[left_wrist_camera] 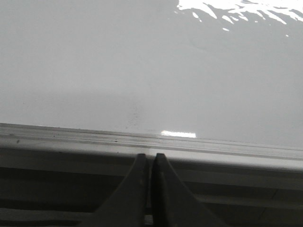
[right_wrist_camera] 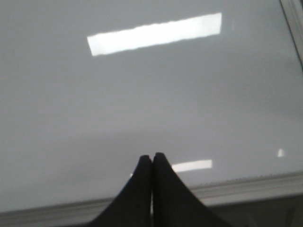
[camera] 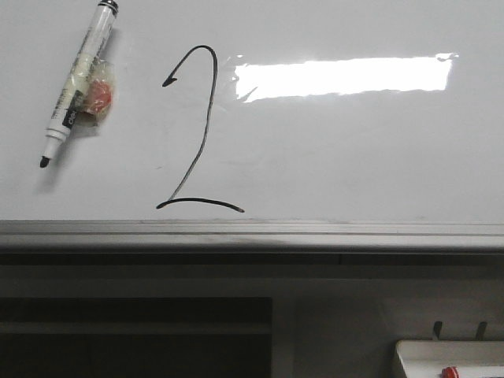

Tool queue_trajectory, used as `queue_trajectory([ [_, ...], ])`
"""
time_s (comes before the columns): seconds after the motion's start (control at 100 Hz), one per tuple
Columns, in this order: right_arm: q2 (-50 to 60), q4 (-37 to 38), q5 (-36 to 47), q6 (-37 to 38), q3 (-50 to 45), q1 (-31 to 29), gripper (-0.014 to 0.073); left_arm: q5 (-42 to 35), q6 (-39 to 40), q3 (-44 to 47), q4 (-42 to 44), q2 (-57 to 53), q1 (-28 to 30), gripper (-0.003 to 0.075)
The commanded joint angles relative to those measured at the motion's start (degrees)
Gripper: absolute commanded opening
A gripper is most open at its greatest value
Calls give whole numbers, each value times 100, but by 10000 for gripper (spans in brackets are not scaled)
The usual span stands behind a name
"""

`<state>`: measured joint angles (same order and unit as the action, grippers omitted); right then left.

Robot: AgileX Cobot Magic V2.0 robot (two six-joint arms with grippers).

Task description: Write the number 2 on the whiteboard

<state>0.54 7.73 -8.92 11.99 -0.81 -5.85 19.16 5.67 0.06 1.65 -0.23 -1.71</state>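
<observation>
A tall thin black number 2 (camera: 198,134) is drawn on the glossy whiteboard (camera: 354,157) left of the middle in the front view. An uncapped black marker (camera: 79,83) with tape and a red blob stuck to its side lies on the board at the upper left, tip pointing down. Neither gripper shows in the front view. My left gripper (left_wrist_camera: 150,157) is shut and empty, tips over the board's grey bottom rail (left_wrist_camera: 213,151). Above bare board near the rail (right_wrist_camera: 265,187), my right gripper (right_wrist_camera: 152,156) is also shut with nothing in it.
A bright rectangular light reflection (camera: 342,76) lies right of the digit. Below the rail (camera: 252,234) is a dark shelf area, and a white tray corner (camera: 449,361) with a red item sits at the bottom right.
</observation>
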Motion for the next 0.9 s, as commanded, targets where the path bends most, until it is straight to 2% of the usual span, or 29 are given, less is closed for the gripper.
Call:
queue_trajectory([
  [0.0,121,95,372,-90,-69,-44,-71,-306,20,64,-57,-153,13,-20],
  [0.18,121,109,-213,-247,-139,-44,-71,-306,20,64,-57,-153,13,-20],
  [0.29,121,109,-897,-302,-139,-44,-71,-306,20,64,-57,-153,13,-20],
  [0.89,121,109,-859,-335,-139,-44,-71,-306,20,64,-57,-153,13,-20],
])
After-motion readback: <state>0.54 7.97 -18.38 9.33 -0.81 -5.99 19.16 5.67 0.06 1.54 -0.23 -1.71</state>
